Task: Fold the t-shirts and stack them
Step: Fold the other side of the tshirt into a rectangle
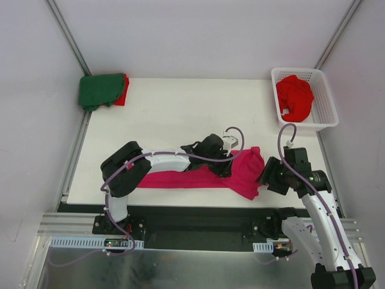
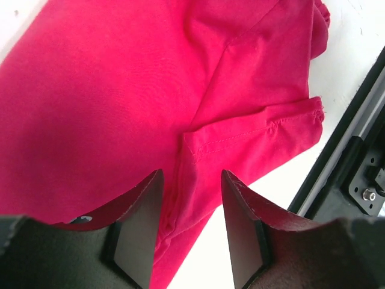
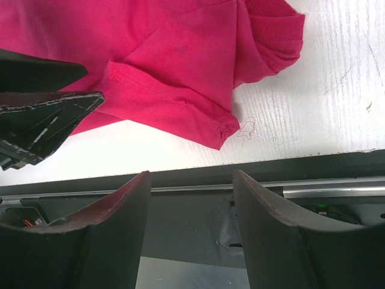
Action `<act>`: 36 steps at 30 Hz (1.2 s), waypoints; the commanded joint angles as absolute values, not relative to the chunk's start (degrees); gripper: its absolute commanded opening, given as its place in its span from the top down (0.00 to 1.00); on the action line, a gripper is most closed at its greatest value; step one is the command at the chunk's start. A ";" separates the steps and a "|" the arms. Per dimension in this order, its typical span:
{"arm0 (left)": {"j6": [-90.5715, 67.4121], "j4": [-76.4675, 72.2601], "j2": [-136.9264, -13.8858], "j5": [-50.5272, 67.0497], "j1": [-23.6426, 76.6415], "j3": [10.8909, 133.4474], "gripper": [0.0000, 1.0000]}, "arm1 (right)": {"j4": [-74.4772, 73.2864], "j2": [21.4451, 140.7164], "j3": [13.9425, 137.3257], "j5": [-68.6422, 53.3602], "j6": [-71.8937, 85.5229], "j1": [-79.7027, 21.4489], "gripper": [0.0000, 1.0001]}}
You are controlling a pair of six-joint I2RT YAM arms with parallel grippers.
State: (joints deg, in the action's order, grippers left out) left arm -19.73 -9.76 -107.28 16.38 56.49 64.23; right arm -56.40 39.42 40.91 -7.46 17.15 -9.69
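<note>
The soft magenta-pink cloth t-shirt point(image 1: 204, 179) lies flat along the white table's point(image 1: 180, 114) near edge, long axis left to right. The left gripper point(image 2: 191, 176) is nearer, directly over the sleeve point(image 2: 264, 129) seam, jaws half apart and holding nothing. The right gripper point(image 3: 191, 174) hangs part open and empty just inside the near edge — that sleeve just beyond its fingertips.

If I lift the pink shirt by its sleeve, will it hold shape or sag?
Likely floppy: the pink shirt lies creased and folded over itself, so it should drape from any pinch. Probably light: its thin sleeve lies flat. Pushed, it would probably bunch rather than slide, given those soft creases.
</note>
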 commanded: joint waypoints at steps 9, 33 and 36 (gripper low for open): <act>-15.56 -8.35 -111.71 13.89 57.92 71.45 0.57 | -57.83 39.73 42.28 -6.77 17.75 -10.11 0.40; -14.94 -6.77 -111.89 12.74 57.92 72.16 0.67 | -57.22 39.81 41.13 -6.85 17.67 -10.11 0.39; -15.03 -6.77 -111.71 13.09 57.92 72.33 0.67 | -57.30 39.81 41.13 -6.86 17.58 -10.11 0.39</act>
